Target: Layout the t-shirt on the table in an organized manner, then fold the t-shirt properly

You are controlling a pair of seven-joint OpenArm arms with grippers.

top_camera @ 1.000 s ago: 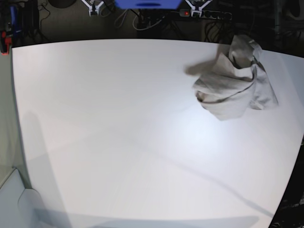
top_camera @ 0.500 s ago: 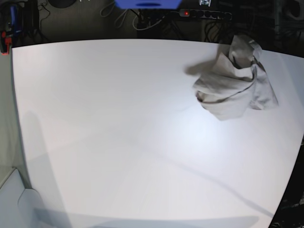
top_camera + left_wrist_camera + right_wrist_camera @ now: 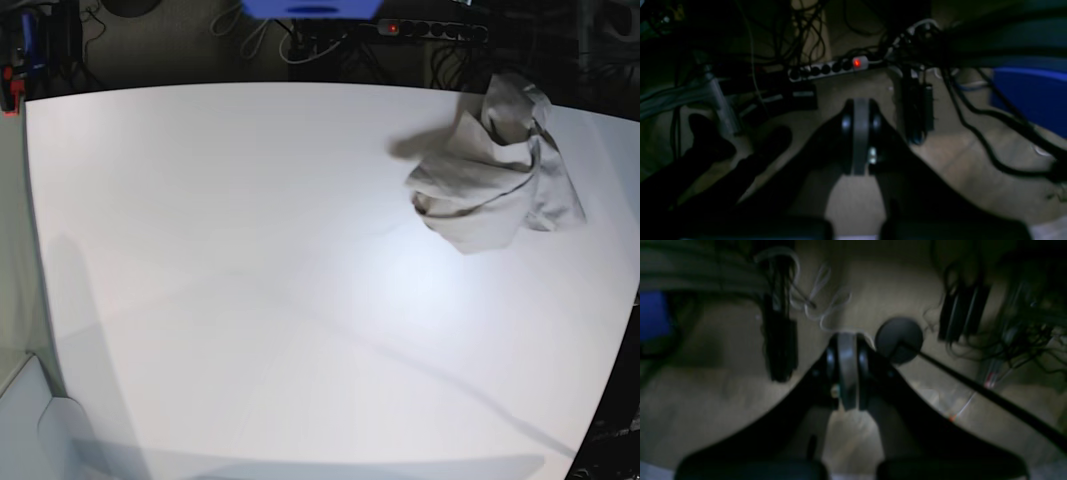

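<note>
The t-shirt [image 3: 495, 165] lies crumpled in a heap at the far right of the white table [image 3: 250, 280] in the base view. Neither arm shows in that view. In the left wrist view my left gripper [image 3: 860, 106] is shut with nothing in it, held over the floor beyond the table. In the right wrist view my right gripper [image 3: 846, 340] is likewise shut and empty above the floor. Both wrist views are dark and blurred.
Beyond the table's far edge lie a power strip with a red light [image 3: 420, 28], tangled cables [image 3: 973, 110] and a blue box [image 3: 310, 8]. A round black base [image 3: 898, 340] sits on the floor under the right gripper.
The two gripper tips seen at the top edge of the base view a second ago have withdrawn out of that view. The t-shirt has not moved.
</note>
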